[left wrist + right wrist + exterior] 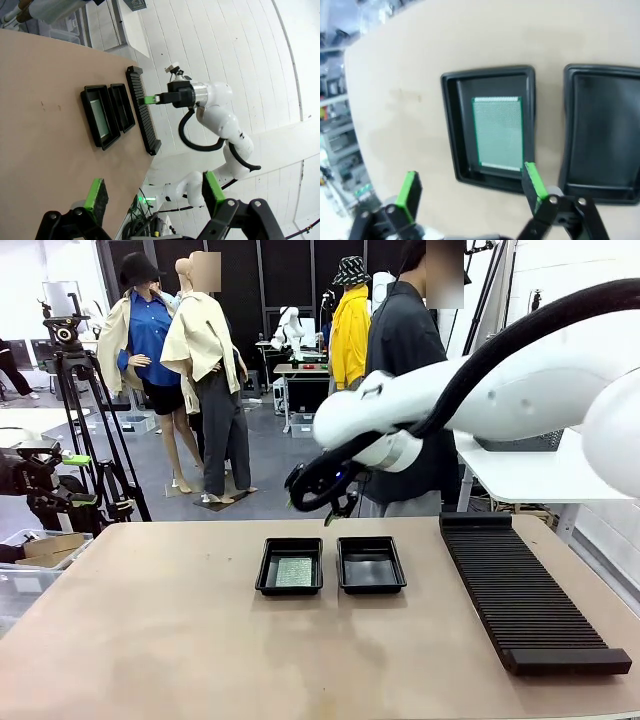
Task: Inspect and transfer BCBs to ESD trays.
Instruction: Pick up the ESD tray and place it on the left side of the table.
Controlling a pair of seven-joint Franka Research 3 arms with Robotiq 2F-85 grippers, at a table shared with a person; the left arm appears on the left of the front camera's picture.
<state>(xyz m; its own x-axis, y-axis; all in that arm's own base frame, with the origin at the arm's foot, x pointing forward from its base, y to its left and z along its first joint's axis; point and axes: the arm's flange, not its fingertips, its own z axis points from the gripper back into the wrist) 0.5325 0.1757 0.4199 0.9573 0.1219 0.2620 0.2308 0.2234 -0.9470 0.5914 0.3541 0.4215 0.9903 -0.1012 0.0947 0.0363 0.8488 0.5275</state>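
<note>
The right gripper (470,189) hangs over the desk (395,100) with its green-padded fingers (409,192) spread wide apart and nothing between them. It is above the lower edge of a black tray (451,125) in the middle of the frame. One green circuit board (497,132) lies flat on that tray's floor. A second black tray (600,125), bare inside, sits just beside it at the right edge. In the front view both trays lie side by side at the centre of the desk, the board in the left one, and a long ribbed black rack (520,590) lies to their right. The left gripper (154,195) is also spread open, well above the desk, holding nothing.
</note>
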